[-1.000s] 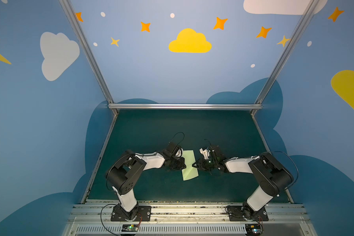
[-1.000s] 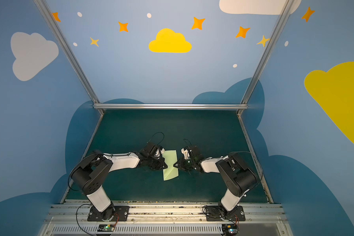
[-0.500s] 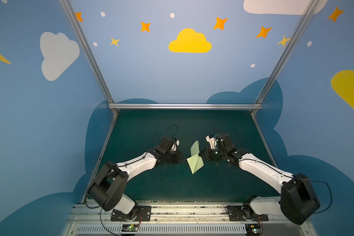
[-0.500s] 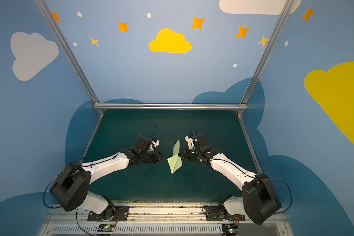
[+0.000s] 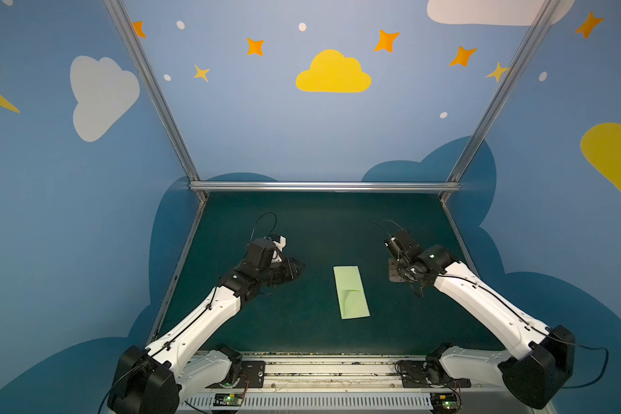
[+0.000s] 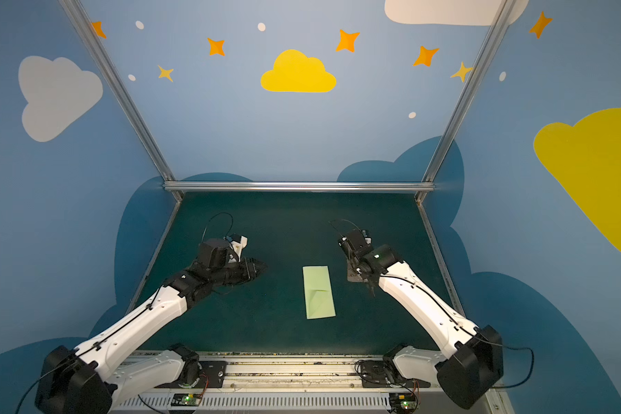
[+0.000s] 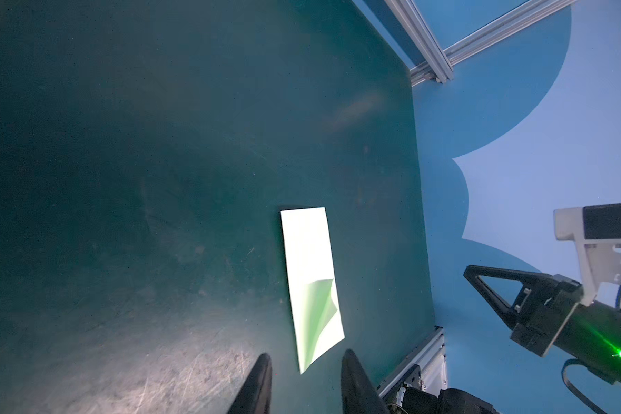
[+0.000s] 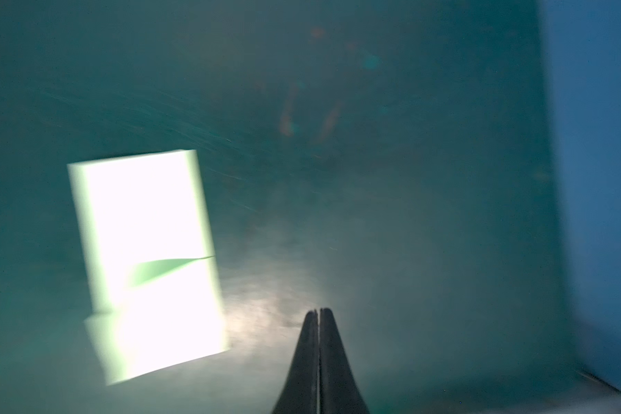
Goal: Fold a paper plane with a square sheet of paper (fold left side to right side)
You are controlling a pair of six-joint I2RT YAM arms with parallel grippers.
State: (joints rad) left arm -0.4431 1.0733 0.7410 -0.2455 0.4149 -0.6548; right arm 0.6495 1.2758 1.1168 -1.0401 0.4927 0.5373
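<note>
A dark green mat (image 5: 302, 229) covers the table inside the blue enclosure. 2 white arms reach in from the near edge, the left arm (image 5: 208, 315) on the left and the right arm (image 5: 481, 301) on the right. Between them, slightly right of centre in both top views, the paper plane (image 5: 350, 291) (image 6: 318, 291) lies on the mat, untouched by either arm. At this stage it is a long pale green rectangle, with 1 flap bulging up slightly in its nearer half (image 7: 311, 272). The left gripper (image 7: 305, 358) hangs well to the left of the paper, its 2 fingers apart with nothing between them. The right gripper (image 8: 318, 312) hangs to the right of the paper, its fingers pressed together and holding nothing; its wrist view shows the paper (image 8: 147, 251) blurred and overexposed.
</note>
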